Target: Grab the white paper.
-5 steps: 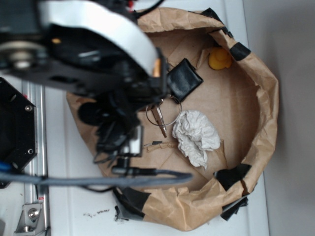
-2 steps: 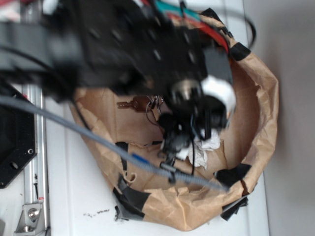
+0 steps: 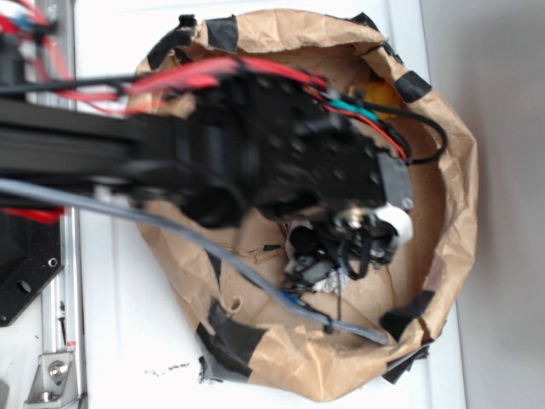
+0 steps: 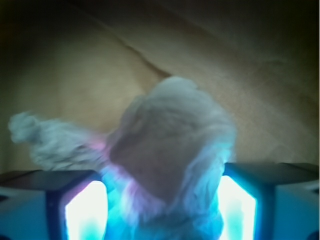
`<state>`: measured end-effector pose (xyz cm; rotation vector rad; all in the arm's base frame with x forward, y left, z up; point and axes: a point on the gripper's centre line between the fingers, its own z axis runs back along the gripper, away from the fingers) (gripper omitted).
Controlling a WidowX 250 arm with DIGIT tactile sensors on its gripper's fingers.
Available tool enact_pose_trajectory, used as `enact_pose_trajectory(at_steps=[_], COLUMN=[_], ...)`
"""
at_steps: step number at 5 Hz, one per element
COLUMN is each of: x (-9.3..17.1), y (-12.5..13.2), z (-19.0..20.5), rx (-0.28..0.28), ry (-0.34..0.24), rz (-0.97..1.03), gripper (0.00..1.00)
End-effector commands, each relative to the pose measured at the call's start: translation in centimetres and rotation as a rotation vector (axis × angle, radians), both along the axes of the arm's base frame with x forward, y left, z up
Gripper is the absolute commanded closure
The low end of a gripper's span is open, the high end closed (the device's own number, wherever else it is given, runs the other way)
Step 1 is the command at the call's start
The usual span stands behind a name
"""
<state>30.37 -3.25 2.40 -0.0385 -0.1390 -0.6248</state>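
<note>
The white paper (image 4: 170, 150) is a crumpled wad that fills the gap between my gripper's (image 4: 164, 210) two lit fingers and touches both pads. It bulges out past the fingertips, and a loose tail trails to the left. The jaws are pressed against its sides, shut on it. In the exterior view my gripper (image 3: 336, 260) is low inside the brown kraft paper nest (image 3: 456, 170), and only a small scrap of the white paper (image 3: 328, 283) shows under the arm.
The arm and its cables cover most of the nest's inside. A yellow object (image 3: 383, 92) peeks out at the nest's far rim. Black tape patches (image 3: 230, 334) mark the rim. The nest's raised walls surround the gripper.
The arm swung from the left over the nest, came down on the white paper, and the jaws now hold it. The wallet and keys, seen earlier, are now covered by the arm.
</note>
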Motion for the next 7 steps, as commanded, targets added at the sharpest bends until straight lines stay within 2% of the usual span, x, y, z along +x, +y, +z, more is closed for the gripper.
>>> enact_pose_trajectory(at_steps=[1,2,3,4,5,7], x=[0.3,-0.5,-2.2,-3.6,-3.7,-3.1], y=[-1.4,-1.0,0.0,0.0,-1.5,-1.6], z=[3.4,8.4,13.4,16.9,17.0,15.9], rx=[0.028,0.038,0.012,0.048,0.072,0.096], ry=[-0.063,-0.095,-0.094,-0.113,-0.141,-0.093], rz=[0.048,0.137,0.329,0.571,0.724,0.806], gripper=[1.00,1.00,1.00,1.00,1.00,1.00])
